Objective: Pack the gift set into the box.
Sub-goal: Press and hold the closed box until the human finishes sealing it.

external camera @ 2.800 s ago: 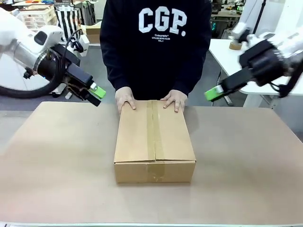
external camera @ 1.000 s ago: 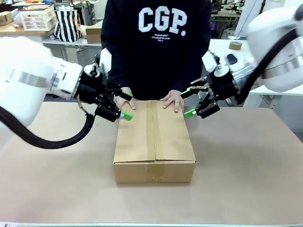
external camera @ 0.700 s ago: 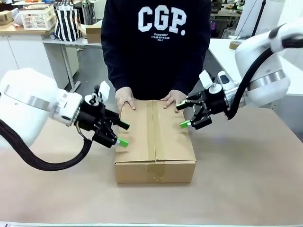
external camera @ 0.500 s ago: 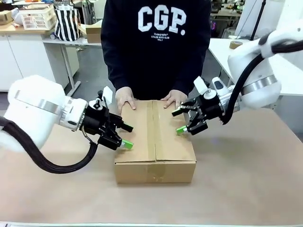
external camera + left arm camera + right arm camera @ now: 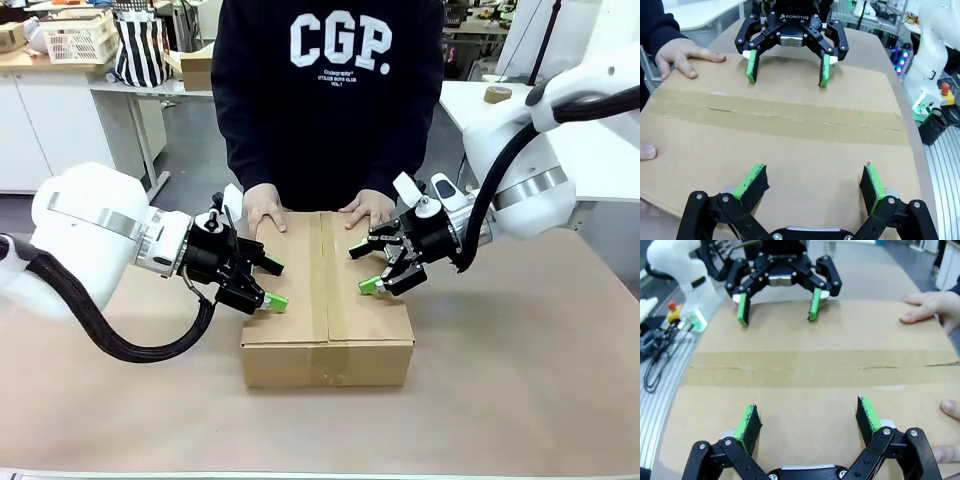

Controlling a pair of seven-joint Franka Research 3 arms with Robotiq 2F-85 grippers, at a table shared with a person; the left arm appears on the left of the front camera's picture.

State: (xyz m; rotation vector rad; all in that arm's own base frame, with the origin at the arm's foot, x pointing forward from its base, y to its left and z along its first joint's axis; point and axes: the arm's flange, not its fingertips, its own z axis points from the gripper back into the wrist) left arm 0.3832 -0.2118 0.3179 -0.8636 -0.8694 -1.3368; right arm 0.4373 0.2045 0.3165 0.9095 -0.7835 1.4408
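Box: the brown cardboard box (image 5: 330,310) sits in the middle of the desk (image 5: 520,380), long side running away from the robot, between the two claws.
Top: all flaps are down and flat; a strip of brown tape (image 5: 320,275) runs along the centre seam from the near edge to the far edge.
Person's hands: one hand (image 5: 265,208) and the other hand (image 5: 368,211) lie flat on the far end of the box top, one on each side of the seam.
Left claw: the left claw (image 5: 275,284) is over the box top's left long edge, fingers spread wide and pointing inward across the cardboard, gripping nothing. I cannot tell if the green pads touch the box.
Right claw: the right claw (image 5: 361,269) is over the right half of the top, facing the left one across the seam, fingers likewise spread apart and empty; contact with the cardboard is unclear.
Wrist views: each looks along its own spread fingers over the taped top at the opposite claw.
Person: stands at the far edge of the desk in a dark sweatshirt (image 5: 330,110) with white "CGP." lettering.
Background: a striped bag (image 5: 140,50) and a white basket (image 5: 75,35) far left; a tape roll (image 5: 497,95) on a white table far right.
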